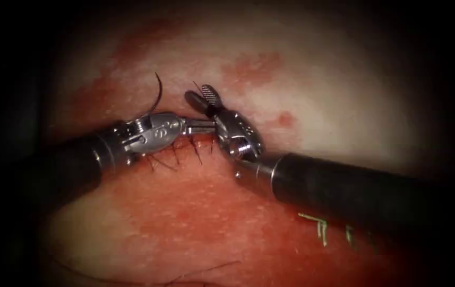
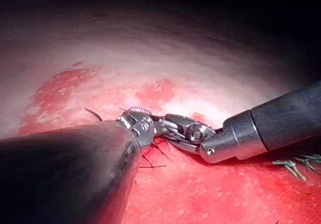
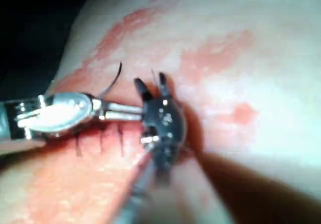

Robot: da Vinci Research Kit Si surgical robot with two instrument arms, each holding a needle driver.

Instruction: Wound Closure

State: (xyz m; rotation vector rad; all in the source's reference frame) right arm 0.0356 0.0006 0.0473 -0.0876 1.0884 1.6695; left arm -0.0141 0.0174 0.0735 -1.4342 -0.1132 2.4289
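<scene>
While the endoscope view looks down on the tissue, the left tool comes in from the picture's left and lies along the cut, its jaws pressed together, their tips hidden behind the right tool's wrist, so what they pinch cannot be told. The right tool comes up from the lower right with its jaws spread apart over pale tissue just above the cut, holding nothing that can be seen. A dark curved arc, the needle, rises above the left tool's wrist; which end of it meets the tissue cannot be told. Dark stitches cross the cut under the left tool, and red fluid covers the tissue below. Green thread ends lie near the right shaft.

Seen from the left wrist view, the left tool reaches to the right tool's wrist, with dark thread beneath.

From the right wrist view, the right tool shows its two dark jaws parted, the left tool lying closed beside them, the needle curving above.
</scene>
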